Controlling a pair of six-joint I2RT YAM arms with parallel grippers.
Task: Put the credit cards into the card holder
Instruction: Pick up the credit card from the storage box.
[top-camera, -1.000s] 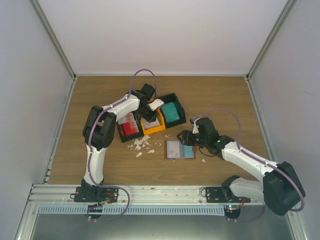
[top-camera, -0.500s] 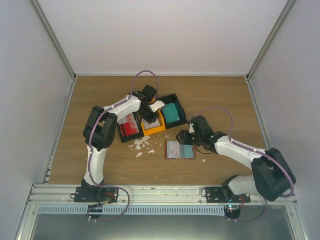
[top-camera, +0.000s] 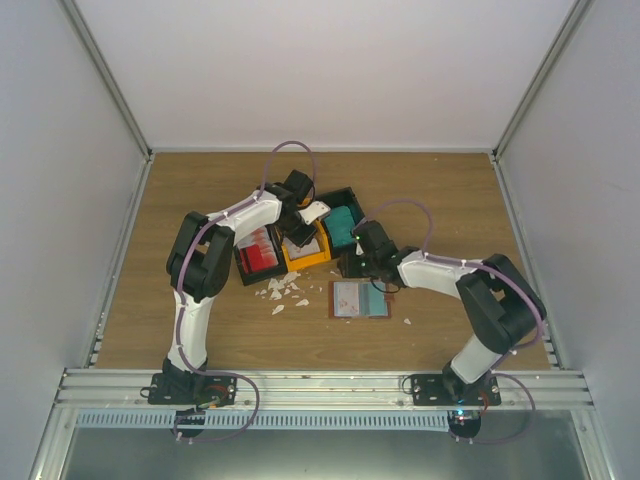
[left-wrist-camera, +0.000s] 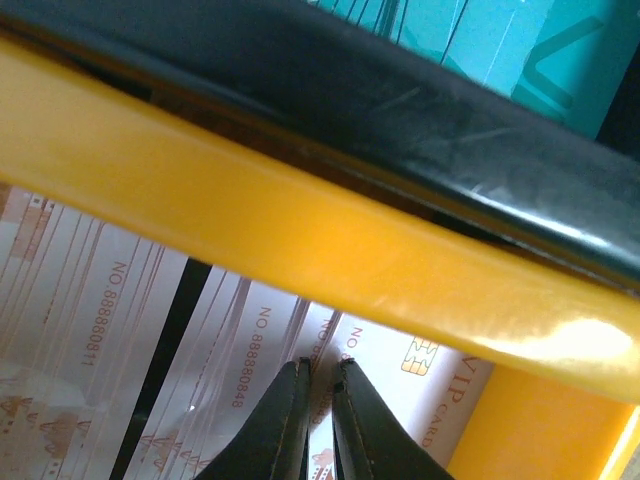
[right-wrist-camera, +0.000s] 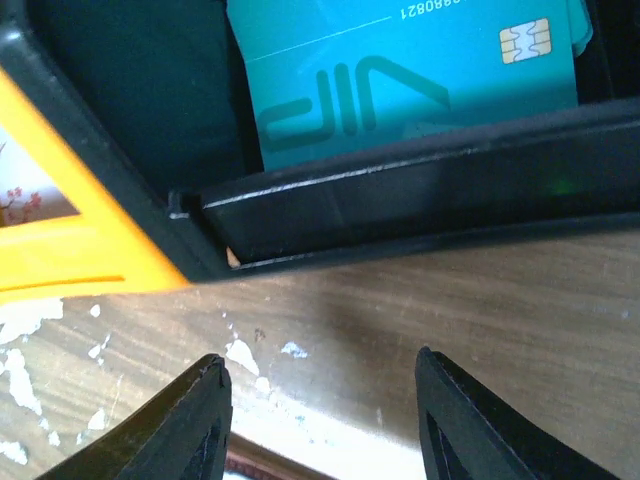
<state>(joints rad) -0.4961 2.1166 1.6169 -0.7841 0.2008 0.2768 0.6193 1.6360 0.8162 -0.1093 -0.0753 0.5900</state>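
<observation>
The card holder (top-camera: 360, 316) lies open on the table with a white-pinkish card (top-camera: 346, 297) and a teal card (top-camera: 376, 300) on it. My left gripper (top-camera: 298, 240) reaches down into the orange bin (top-camera: 312, 256). In the left wrist view it (left-wrist-camera: 320, 365) is closed on the edge of one white-pinkish card among the stack (left-wrist-camera: 120, 330). My right gripper (top-camera: 350, 265) is open and empty, low over the table (right-wrist-camera: 320, 362), just in front of the black bin (right-wrist-camera: 400, 215) of teal cards (right-wrist-camera: 400, 70). The wallet's edge (right-wrist-camera: 250, 468) shows below it.
A black bin with red cards (top-camera: 258, 255) stands left of the orange bin (left-wrist-camera: 300, 240); the teal cards' bin (top-camera: 343, 225) is on its right. White scraps (top-camera: 283, 290) lie on the table left of the wallet, and also show in the right wrist view (right-wrist-camera: 20, 380).
My right gripper has moved left and away from the wallet's right side to the front of the black bin with teal cards. The left arm has barely moved.
</observation>
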